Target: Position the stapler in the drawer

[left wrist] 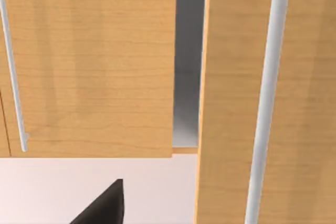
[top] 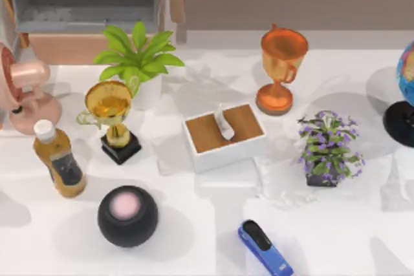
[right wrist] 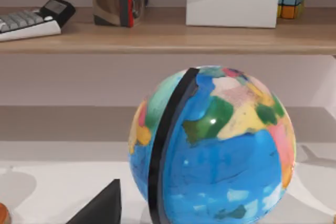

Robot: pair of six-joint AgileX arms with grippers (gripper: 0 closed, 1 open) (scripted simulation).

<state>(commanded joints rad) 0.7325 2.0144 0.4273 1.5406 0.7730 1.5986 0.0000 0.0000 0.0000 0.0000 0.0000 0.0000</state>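
Observation:
The blue stapler with a black upper arm lies flat near the table's front edge, right of centre, angled toward the front right. The drawer stands pulled out at the back left, its grey inside bare and its tan front panel facing the table. A dark part of my left gripper shows in the left wrist view, facing light wooden panels with silver bar handles. A dark part of my right gripper shows in the right wrist view, close to the globe.
Between stapler and drawer stand a black ball, a brown bottle, a gold trophy, a green potted plant and a pink fan. A tissue box, an orange trophy, a purple-flowered plant and the globe stand centre and right.

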